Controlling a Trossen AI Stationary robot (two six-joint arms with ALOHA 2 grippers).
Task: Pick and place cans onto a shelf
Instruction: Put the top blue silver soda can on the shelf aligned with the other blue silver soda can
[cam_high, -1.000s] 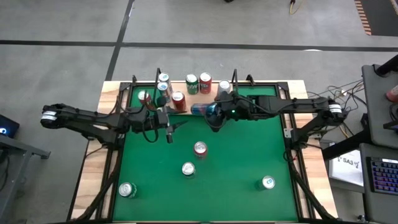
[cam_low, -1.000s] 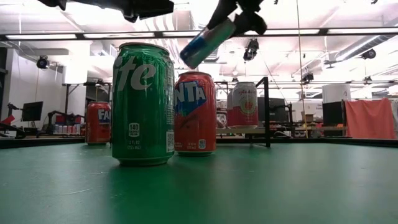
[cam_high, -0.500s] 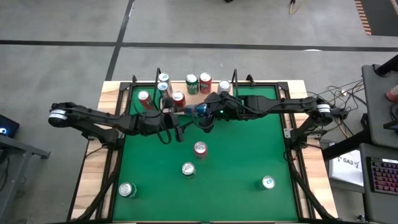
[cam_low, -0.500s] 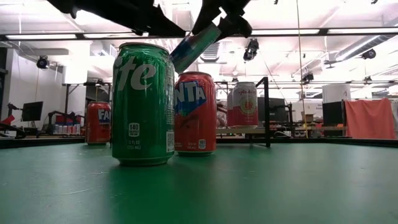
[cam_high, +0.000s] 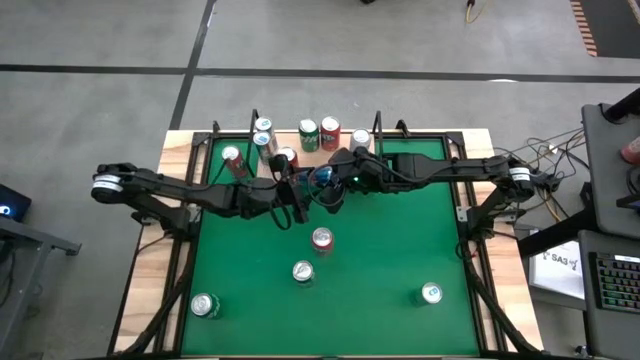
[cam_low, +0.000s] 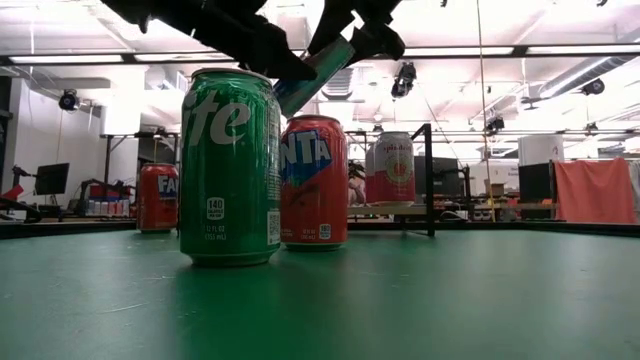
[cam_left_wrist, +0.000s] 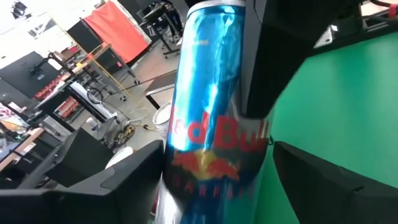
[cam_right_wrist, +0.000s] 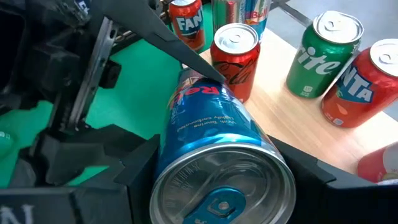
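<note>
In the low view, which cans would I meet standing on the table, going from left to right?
Small red can far back → big green can up front → red can behind it.

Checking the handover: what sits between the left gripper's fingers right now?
The blue can, which the right gripper holds tilted above the table; the left wrist view shows it between the left gripper's open fingers.
</note>
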